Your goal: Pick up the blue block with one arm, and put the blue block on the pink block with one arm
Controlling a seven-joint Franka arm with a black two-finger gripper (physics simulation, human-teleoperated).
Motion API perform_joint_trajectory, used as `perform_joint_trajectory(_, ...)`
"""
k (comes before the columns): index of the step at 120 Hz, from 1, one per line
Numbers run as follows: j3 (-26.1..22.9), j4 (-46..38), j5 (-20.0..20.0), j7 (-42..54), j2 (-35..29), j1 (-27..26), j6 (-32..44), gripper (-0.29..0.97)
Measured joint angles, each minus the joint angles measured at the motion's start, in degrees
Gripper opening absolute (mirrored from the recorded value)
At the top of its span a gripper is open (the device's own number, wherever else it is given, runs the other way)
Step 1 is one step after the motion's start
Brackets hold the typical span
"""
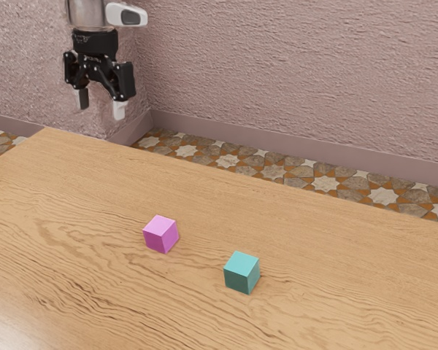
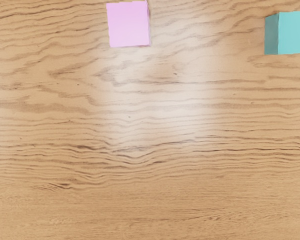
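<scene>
The gripper [image 1: 101,107] hangs high in the air near the worktop's far corner, at the exterior view's left. Its two black fingers are spread apart and nothing sits between them: an empty, open hand.

Down on the wooden worktop [image 1: 95,219], the blue block [image 1: 241,272], which looks more teal than blue, rests flat out in the middle of the surface. It is a little nearer the front edge than its neighbour and well clear of every edge. The pink block [image 1: 160,234] sits near it, toward the exterior view's left and slightly closer to the far edge. There is a clear strip of wood between them and no contact. Both cubes stand square on a face, neither tipped, and each is turned so that a side faces the front edge.

From the wrist view, bare grained worktop [image 2: 150,150] lies straight below the hand. The pink block [image 2: 129,24] and the blue block [image 2: 288,33] both sit off ahead of the gripper, apart from one another, and neither is under it.

Beyond the worktop's far edge, patterned floor tiles [image 1: 277,164] run up to a rough pinkish wall [image 1: 314,65].
</scene>
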Motion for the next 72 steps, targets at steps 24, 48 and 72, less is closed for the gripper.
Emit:
perform_joint_trajectory(24,0.11,-0.03,0.05,-0.28,-0.02,1.02,6.19,0.68)
perform_joint_trajectory(48,-2.80,9.92,1.46,-0.52,-0.46,2.53,6.58,0.68)
perform_joint_trajectory(72,-13.37,14.00,2.64,-0.76,-0.37,0.90,5.99,0.68)
